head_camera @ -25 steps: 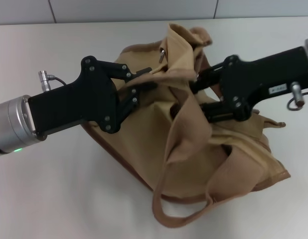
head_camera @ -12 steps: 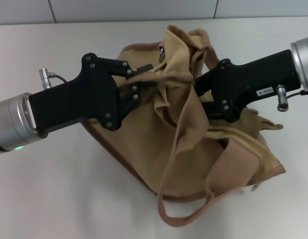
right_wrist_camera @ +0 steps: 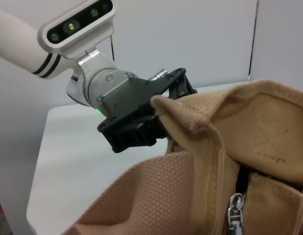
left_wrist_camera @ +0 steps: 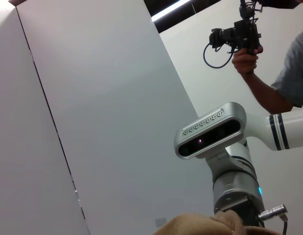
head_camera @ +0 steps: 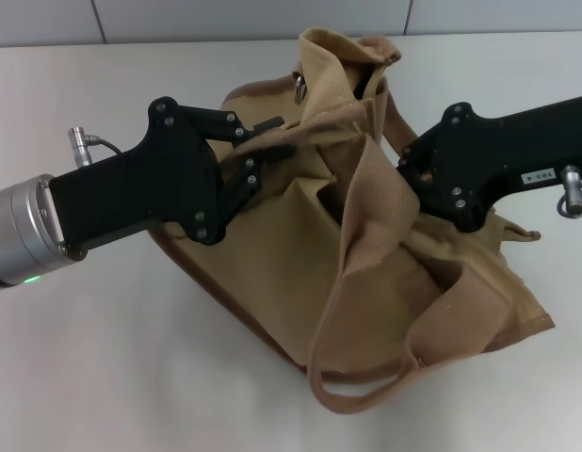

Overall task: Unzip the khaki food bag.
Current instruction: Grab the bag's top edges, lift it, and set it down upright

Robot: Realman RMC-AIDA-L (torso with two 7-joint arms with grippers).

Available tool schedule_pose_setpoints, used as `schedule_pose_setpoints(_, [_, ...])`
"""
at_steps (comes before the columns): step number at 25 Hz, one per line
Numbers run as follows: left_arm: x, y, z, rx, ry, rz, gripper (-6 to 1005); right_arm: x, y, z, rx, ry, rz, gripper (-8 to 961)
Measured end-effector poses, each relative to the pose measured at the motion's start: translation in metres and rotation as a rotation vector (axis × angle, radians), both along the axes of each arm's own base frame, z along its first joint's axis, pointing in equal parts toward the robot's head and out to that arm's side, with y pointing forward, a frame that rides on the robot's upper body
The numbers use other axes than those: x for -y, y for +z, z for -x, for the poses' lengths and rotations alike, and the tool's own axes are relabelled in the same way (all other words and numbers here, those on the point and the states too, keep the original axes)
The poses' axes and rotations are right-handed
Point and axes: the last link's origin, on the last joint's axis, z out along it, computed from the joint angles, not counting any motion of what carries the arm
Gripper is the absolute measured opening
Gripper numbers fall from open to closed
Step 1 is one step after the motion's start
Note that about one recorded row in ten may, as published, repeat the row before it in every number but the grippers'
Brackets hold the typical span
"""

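Note:
The khaki food bag lies crumpled on the white table, its top bunched upward with a metal ring near the peak. My left gripper is shut on the bag's upper left edge; the right wrist view shows it pinching a fold of the canvas. My right gripper reaches in from the right, and its tip is hidden behind a wide webbing handle. The right wrist view shows the bag up close, with a silver zipper pull hanging below a short open gap in the zip.
A loose handle loop trails toward the table's front. Bare table lies to the left and front of the bag. In the left wrist view a person holding a camera stands beyond the right arm's wrist camera.
My right gripper has drawn back to the right. The bag's top has shifted and spread, and a handle now drapes in front of that gripper. The left gripper has kept its hold.

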Motion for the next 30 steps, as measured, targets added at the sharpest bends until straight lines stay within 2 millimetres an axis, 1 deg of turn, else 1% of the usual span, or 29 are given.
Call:
schedule_pose_setpoints(1, [0.000,0.000,0.000,0.000,0.000,0.000,58,0.001,0.000,-0.001,-0.001,-0.001,0.000,-3])
schedule_pose_setpoints(5, [0.000,0.000,-0.002,0.000,-0.011,0.002,58,0.002,0.002,-0.004,-0.015,-0.012,-0.004,-2])
schedule_pose_setpoints(15, [-0.001,0.001,-0.004,-0.002,-0.024,0.003,58,0.002,0.003,-0.003,-0.023,-0.009,-0.032,23])
schedule_pose_setpoints(20, [-0.002,0.001,-0.004,-0.002,-0.025,0.003,58,0.003,0.004,-0.002,-0.024,-0.001,-0.032,178])
schedule_pose_setpoints(26, [-0.003,0.001,-0.006,-0.002,-0.031,0.003,58,0.007,-0.006,0.004,-0.008,0.022,0.021,413])
schedule_pose_setpoints(30, [-0.003,0.000,-0.007,-0.002,-0.034,0.004,58,0.005,-0.008,0.007,-0.011,0.017,0.024,495])
